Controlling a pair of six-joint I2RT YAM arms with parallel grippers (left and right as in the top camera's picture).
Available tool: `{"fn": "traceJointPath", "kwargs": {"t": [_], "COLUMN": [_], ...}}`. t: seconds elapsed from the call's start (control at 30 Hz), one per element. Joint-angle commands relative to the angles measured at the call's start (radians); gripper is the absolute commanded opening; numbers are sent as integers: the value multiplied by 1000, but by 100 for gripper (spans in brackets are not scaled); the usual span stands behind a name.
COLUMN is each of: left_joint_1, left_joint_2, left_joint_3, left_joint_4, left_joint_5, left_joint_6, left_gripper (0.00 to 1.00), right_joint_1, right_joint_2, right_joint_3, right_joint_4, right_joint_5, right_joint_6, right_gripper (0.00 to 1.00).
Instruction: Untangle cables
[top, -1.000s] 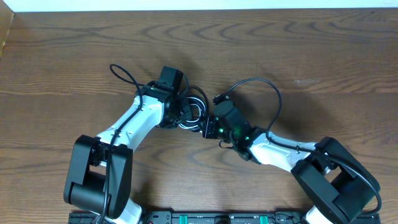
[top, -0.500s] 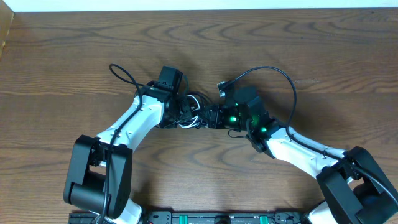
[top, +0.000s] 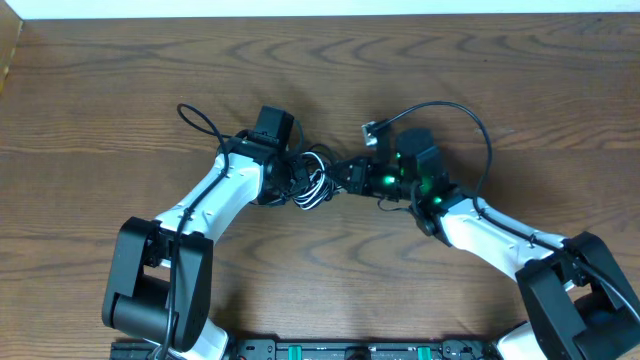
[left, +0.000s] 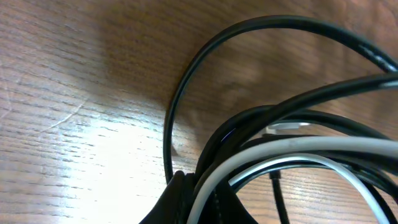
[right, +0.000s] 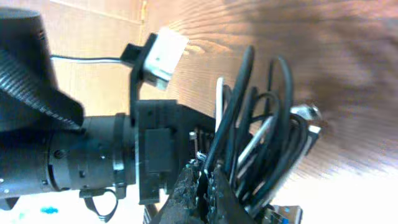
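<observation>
The cables (top: 313, 183), black and white loops knotted together, are held up between both grippers. The left gripper (left: 193, 186) is clamped on black and white strands. The right gripper (right: 204, 180) pinches strands on the opposite side. Pulling apart slowly and level, watching the white cable (left: 298, 144) for snags, should keep both grips from slipping.

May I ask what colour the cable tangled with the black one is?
White; the white cable shows best in the left wrist view, against the black cable.
</observation>
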Motion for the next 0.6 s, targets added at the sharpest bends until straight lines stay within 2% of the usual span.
{"fn": "traceJointPath", "kwargs": {"t": [0.0, 0.2, 0.57], "left_joint_1": [11, 32, 49], "left_joint_2": [7, 7, 7], "left_joint_3": [-6, -6, -6], "left_joint_4": [-6, -10, -14], "left_joint_5": [-6, 21, 24], "left_joint_6": [10, 21, 21], "left_gripper": [8, 8, 8], "right_joint_1": [-24, -23, 43], "right_joint_2": [-16, -16, -16], "right_joint_3": [11, 11, 11], "right_joint_4": [-49, -243, -336], "right_joint_5": [-6, 86, 82], "right_joint_6": [26, 10, -146], "right_gripper": [1, 1, 1]}}
